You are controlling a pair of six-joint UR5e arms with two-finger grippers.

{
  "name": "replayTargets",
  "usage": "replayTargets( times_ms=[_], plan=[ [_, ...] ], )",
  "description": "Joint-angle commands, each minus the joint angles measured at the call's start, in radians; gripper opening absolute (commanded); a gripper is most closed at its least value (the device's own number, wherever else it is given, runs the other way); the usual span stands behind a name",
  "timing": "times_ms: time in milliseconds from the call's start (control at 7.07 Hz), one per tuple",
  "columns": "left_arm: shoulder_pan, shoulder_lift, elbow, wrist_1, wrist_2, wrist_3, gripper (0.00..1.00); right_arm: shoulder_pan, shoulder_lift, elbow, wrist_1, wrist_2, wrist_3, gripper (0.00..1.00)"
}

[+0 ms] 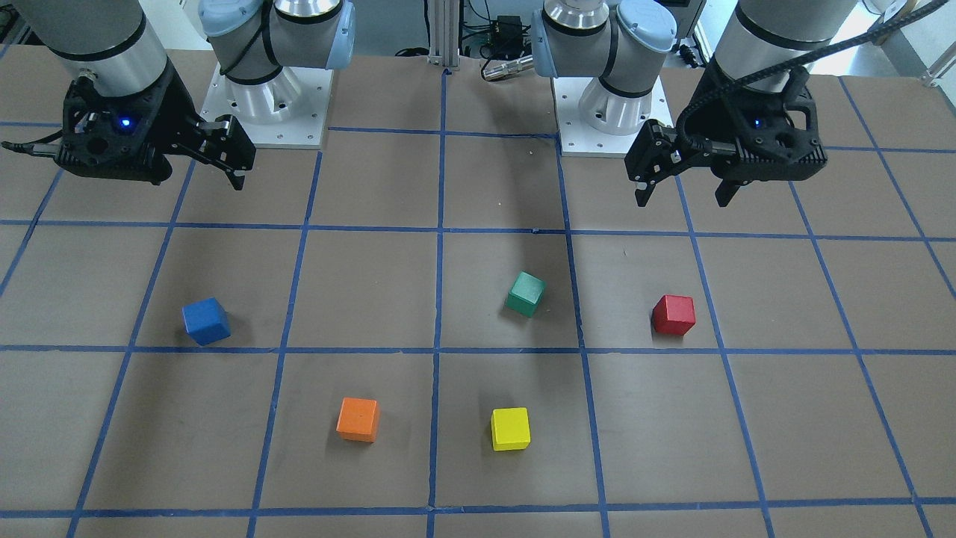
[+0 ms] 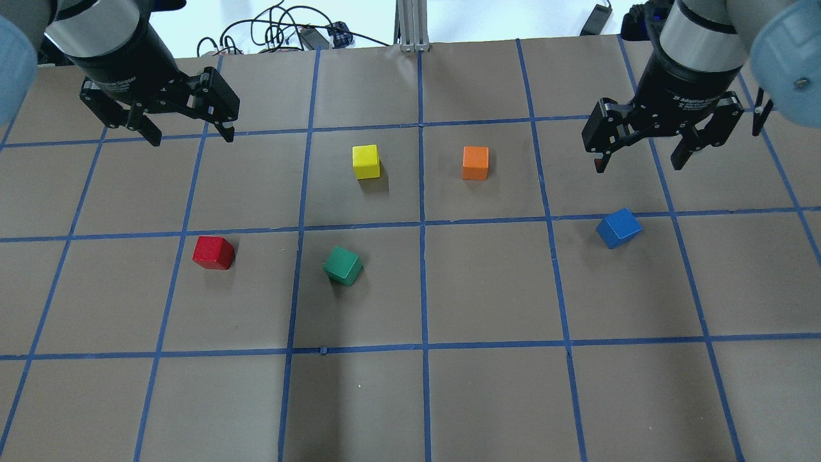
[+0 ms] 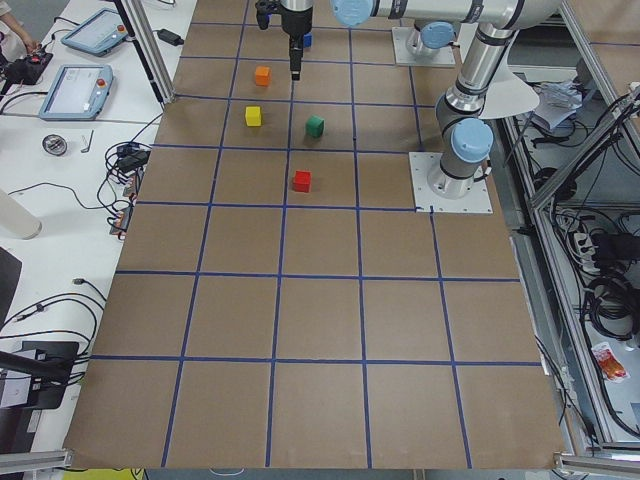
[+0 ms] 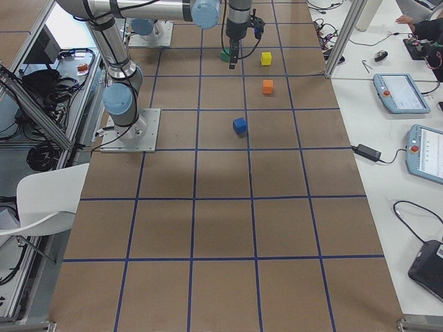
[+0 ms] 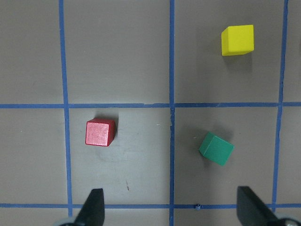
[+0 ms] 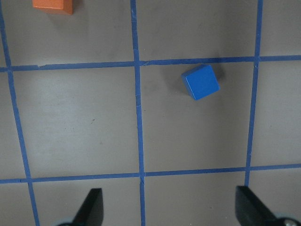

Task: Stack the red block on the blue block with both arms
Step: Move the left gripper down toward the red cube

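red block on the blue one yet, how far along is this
Nothing looks done. The red block sits alone on the robot's left side; the blue block lies far across the table, its top bare. Nothing is in hand: the left gripper and right gripper hang open and empty above the table. Left: grasping the red block, carrying it over, setting it on the blue.

A brown table (image 2: 487, 398) (gridded with blue tape (image 2: 423, 289)) stood beside a white bench (image 4: 353, 111) that carried tablets (image 4: 398, 93) and loose cables (image 2: 308, 37).
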Motion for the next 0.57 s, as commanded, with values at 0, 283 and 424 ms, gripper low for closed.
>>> replayTargets(
  times_ms=[0,283,424],
  plan=[
    [-0.004,-0.001,0.003,-0.005,-0.005,-0.04,1.0,0.0,0.0,0.004,-0.002,0.0,0.0,1.0],
    [-0.005,0.024,-0.044,-0.013,0.002,0.01,1.0,0.0,0.0,0.005,-0.005,0.0,0.0,1.0],
    [0.042,-0.002,-0.069,0.002,0.056,0.191,1.0,0.0,0.0,0.005,-0.004,0.0,0.0,1.0]
  ],
)
